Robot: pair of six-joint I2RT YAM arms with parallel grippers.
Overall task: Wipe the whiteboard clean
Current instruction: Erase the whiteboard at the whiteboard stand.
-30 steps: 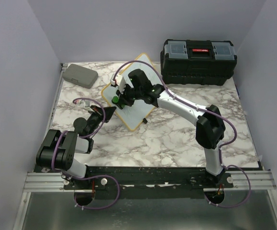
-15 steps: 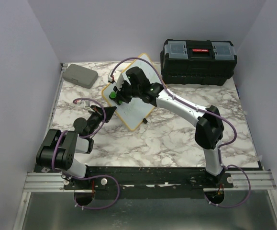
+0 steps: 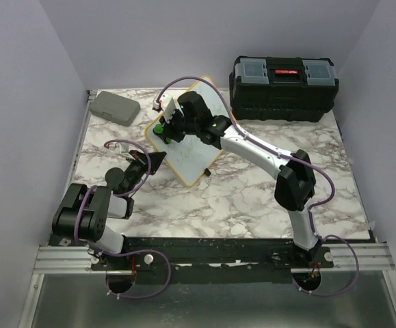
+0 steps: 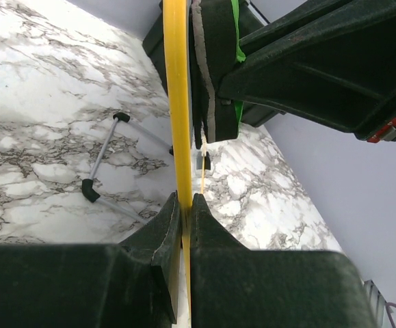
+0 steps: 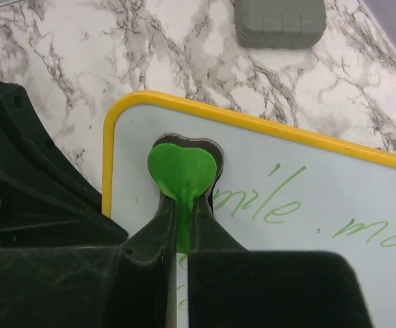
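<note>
We judge the wipe underway. On the side away from the toolbox (image 3: 283,87), our left gripper (image 4: 185,205) pinches the whiteboard (image 3: 192,162) frame. The right gripper (image 5: 182,205) pinches the green eraser (image 5: 181,169). The next move calls for sweeping toolbox-ward over the green writing (image 5: 266,201).

Whiteboard (image 3: 192,162): small white panel with a yellow frame (image 5: 252,123) and rounded corners. It sits on the marble table (image 3: 252,198), left of centre toward the far side, rotated so one corner points near and one far. Thin legs with black feet (image 4: 88,191) show beneath it. Not clean: green handwriting (image 5: 259,201) on the surface, partly reading "smile".
</note>
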